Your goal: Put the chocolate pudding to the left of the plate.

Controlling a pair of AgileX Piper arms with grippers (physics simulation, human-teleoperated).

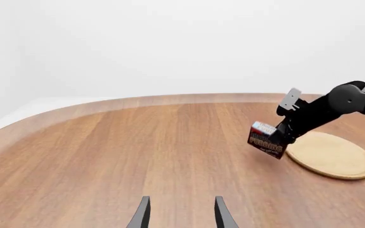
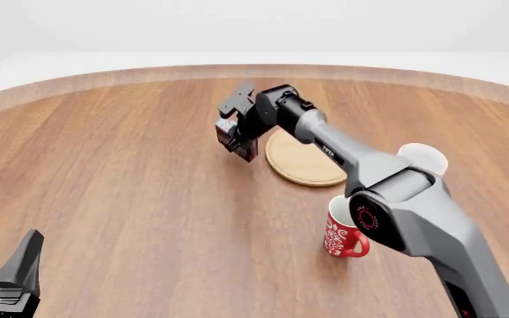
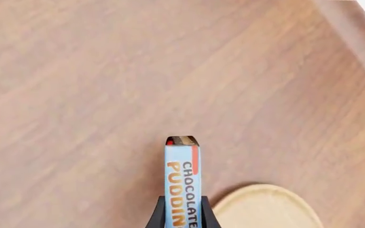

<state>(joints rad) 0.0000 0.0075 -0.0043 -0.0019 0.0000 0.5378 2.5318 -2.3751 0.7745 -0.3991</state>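
Right gripper [image 2: 236, 140] squeezing the chocolate pudding [image 2: 238, 141] between both black fingers, up off the wooden table [image 2: 130, 199], box tipped a bit. Seen held in the air just left of the plate [image 2: 303, 161], close by its edge, not yet set down. In the right wrist view, thin light blue side of the box [image 3: 182, 180] sticking out from the fingers [image 3: 159, 216], orange and dark letters reading "CHOCOLATE PUDDIN" before running off the edge of the picture, brown end at the tip, round pale rim of the plate [image 3: 265, 209] just beside. In the left wrist view, dark brown face of the box [image 1: 266, 140] with a blue band on top and "PUDDING" in big letters, held by the right gripper [image 1: 277, 137] next to the plate [image 1: 331, 154]. Left gripper [image 1: 180, 213] down low at the near left part of the table, fingers spread apart, holding nothing, well away from the box; same left gripper [image 2: 7, 278] in the front view's bottom corner. Red patterned mug [image 2: 343, 235] near the front on the right, half hidden by the arm. White mug [image 2: 424, 159] right of the plate. No other writing clear enough to read.
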